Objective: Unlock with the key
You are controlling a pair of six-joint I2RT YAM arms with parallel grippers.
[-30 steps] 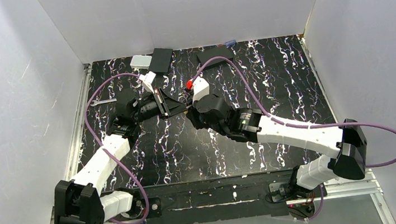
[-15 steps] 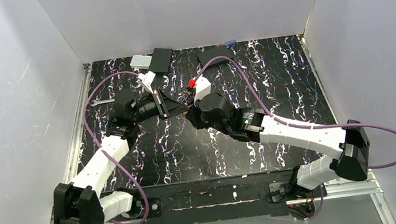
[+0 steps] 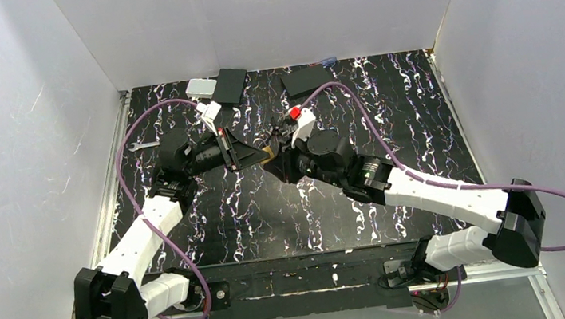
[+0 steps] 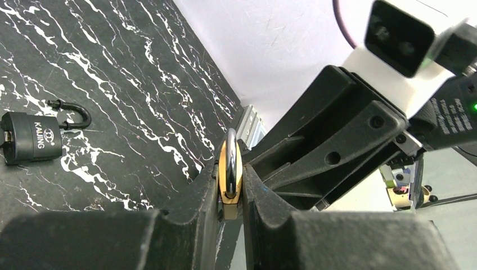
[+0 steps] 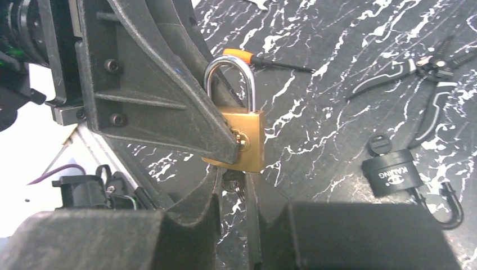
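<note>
- The left gripper (image 3: 256, 154) and the right gripper (image 3: 275, 161) meet tip to tip above the table (image 3: 385, 100), a little left of its middle.
- The padlock (image 5: 239, 138) sits between the left gripper's fingers.
- The key (image 5: 233, 185) sits between the right gripper's fingers, right at the padlock's underside (whether it is fully in is hidden).
- A second padlock (image 5: 392, 174) lies on the table to the right in the right wrist view, with pliers (image 5: 427, 73) beyond it.
- A screwdriver (image 5: 264, 61) lies behind the held padlock.
- At the far edge, a small box (image 3: 201, 88) touches a flat box (image 3: 231, 85) on its right; a further flat box (image 3: 308, 79) lies apart, further right.
- A wrench (image 3: 147, 144) lies near the left edge.
</note>
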